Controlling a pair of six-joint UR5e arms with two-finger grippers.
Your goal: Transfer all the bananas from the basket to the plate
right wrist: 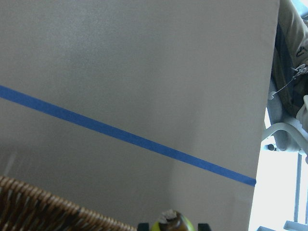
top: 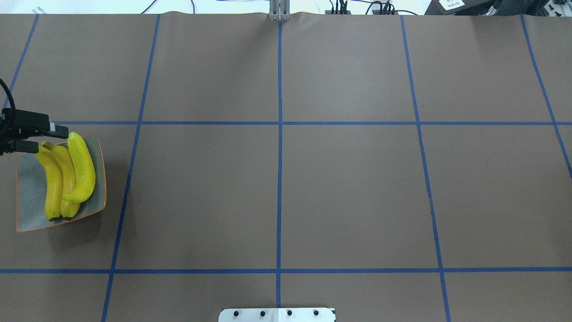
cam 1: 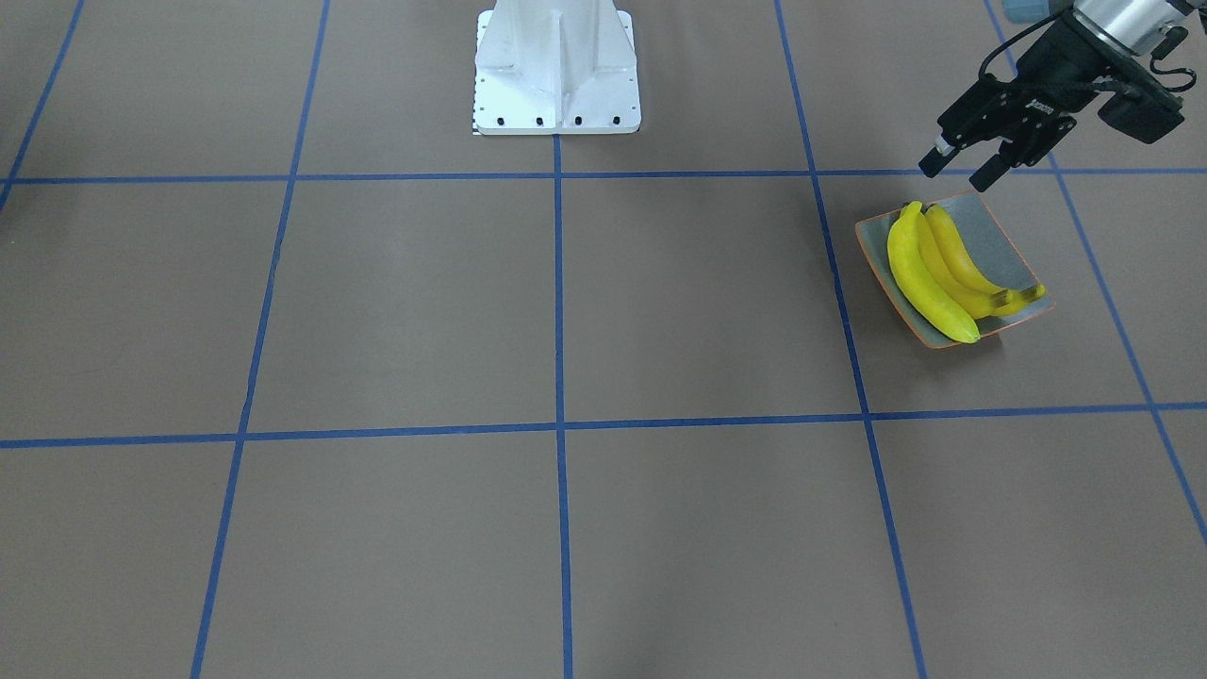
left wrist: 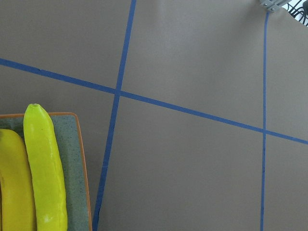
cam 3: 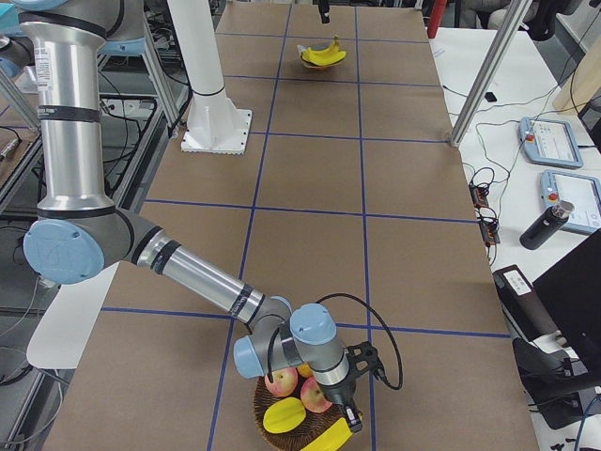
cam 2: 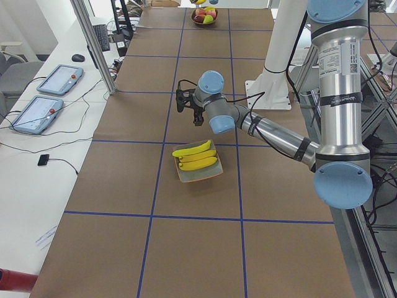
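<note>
So three bananas (cam 1: 929, 273) are already lying side by side on the plate (cam 1: 998, 240), which sits on the tabletop (top: 348, 192) over on the robot's left. The left pincer (cam 1: 959, 173) hangs just beyond the plate's far edge, spread and holding nothing.

The fourth banana (cam 3: 327, 438) is way off at the other end, sticking out over the rim of the basket (cam 3: 266, 425) next to some apples (cam 3: 282, 381). The right pincer (cam 3: 347, 413) is right on it. In the wrist view the fingers sit either side of the banana's dark tip, but I honestly can't tell if they're squeezing it or just straddling it.

Handling-wise, these look light, stiff and pretty slick, so I'd guess a grip at the skinny tip lets it swing or slide out. Better to pinch across the fat middle, fingers square to the curve. Nothing fragile here. The plate's upturned sides should stop it rolling off, though it has to nest beside three others.
</note>
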